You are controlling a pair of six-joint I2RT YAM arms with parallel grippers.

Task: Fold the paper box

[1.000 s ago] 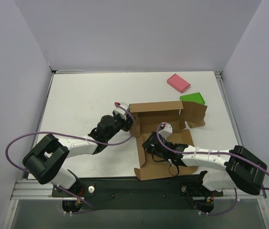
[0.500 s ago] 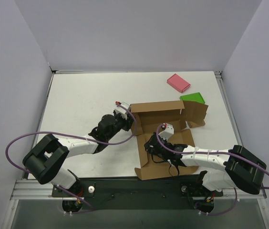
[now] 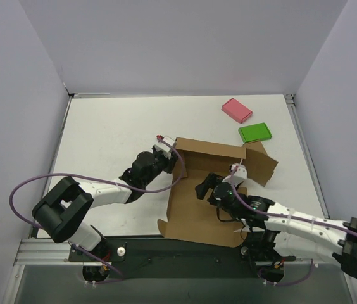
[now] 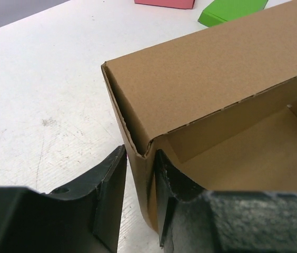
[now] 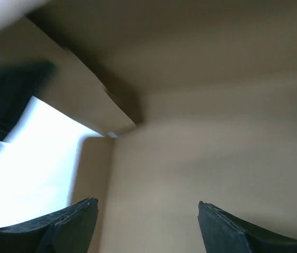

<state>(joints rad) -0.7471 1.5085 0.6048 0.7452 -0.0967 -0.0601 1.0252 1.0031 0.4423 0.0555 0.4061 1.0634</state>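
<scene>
The paper box (image 3: 194, 212) is seen lying on the white table (image 3: 115, 126), half formed. Its far wall is stood upright, a flap is raised at its right end, and its broad near panel is laid flat, reaching the table's near edge.

At the box's far-left corner the left gripper (image 3: 168, 158) is placed. In the left wrist view its two dark fingers (image 4: 111, 195) are set either side of the upright corner wall, one outside and one inside. The jaws are only narrowly parted. A thin sliver of table is glimpsed between the outer finger and the cardboard, so whether the wall is actually pinched cannot be told.

Over the box's middle the right gripper (image 3: 207, 188) is held, pointed into the interior. In the right wrist view its jaws are spread wide, nothing is caught between them, and only blurred brown cardboard is seen ahead.

Beyond the box's far-right corner a green block (image 3: 255, 132) is found just past the raised flap. A pink block (image 3: 237, 109) is seen farther off.
</scene>
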